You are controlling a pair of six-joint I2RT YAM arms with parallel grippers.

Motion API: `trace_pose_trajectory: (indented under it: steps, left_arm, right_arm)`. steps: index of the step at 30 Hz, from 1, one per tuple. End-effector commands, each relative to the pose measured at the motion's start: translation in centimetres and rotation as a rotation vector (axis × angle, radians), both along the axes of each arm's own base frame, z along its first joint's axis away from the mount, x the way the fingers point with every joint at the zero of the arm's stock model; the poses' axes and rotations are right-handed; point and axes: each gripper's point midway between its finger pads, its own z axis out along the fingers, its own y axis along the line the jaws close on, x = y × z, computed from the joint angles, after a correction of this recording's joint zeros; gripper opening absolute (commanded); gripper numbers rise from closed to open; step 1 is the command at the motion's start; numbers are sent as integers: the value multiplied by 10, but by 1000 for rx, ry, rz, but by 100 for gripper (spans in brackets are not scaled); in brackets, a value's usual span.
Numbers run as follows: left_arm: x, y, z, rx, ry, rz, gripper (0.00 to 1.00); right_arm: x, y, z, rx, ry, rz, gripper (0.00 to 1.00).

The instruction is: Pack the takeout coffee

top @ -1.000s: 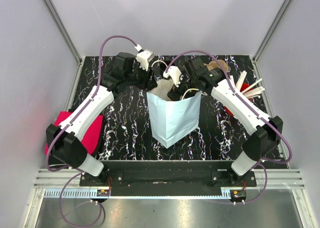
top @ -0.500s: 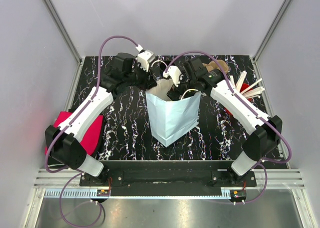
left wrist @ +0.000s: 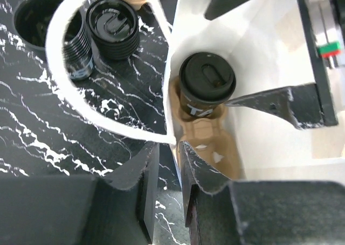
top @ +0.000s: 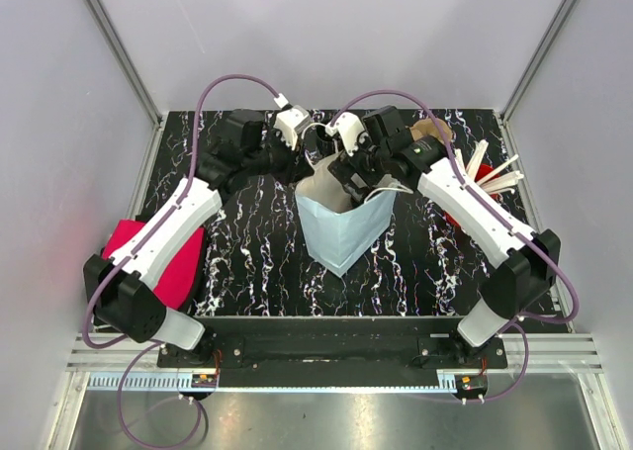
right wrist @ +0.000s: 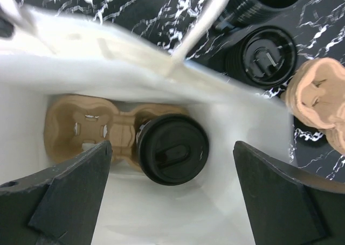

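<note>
The black marbled table (top: 247, 242) carries everything. At its middle stands the pale paper bag (top: 341, 232), mouth open, both arms meeting over its far rim. A red cloth (top: 173, 262) lies at the table's left edge, partly under the left arm.

The left gripper (left wrist: 170, 146) has its 2 fingers drawn close together, pinching the bag's far wall at the rim, just where the white handle loop (left wrist: 59, 83) joins it. The right gripper (right wrist: 172, 145) hangs in the bag's mouth with its fingers spread wide apart, holding nothing.

On the bag's floor lies a brown cardboard carrier (right wrist: 81, 124). 1 black-lidded coffee cup (left wrist: 206, 78) sits upright in the carrier's end pocket; the other pocket is bare.

Outside the bag, just beyond its far wall, stand a stack of black lids and an open black cup (left wrist: 38, 16). A tan moulded piece (right wrist: 318, 94) rests beside them. Wooden stirrers (top: 495, 173) fan out near the right arm.
</note>
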Motion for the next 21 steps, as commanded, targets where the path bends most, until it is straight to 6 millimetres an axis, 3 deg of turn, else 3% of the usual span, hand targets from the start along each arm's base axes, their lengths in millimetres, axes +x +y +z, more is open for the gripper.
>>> trace_pose_trajectory:
  steps: [1,14,21]
  left_arm:
    - [-6,-5,34,-50,-124,-55,24]
    - [-5,4,32,-18,-136,-23,25]
    - [-1,21,36,5,-149,22,25]
  right_arm:
    - [6,4,73,137,-171,-45,100]
    - [-8,-19,138,189,-355,-61,100]
    - [12,-70,159,115,-525,-299,100]
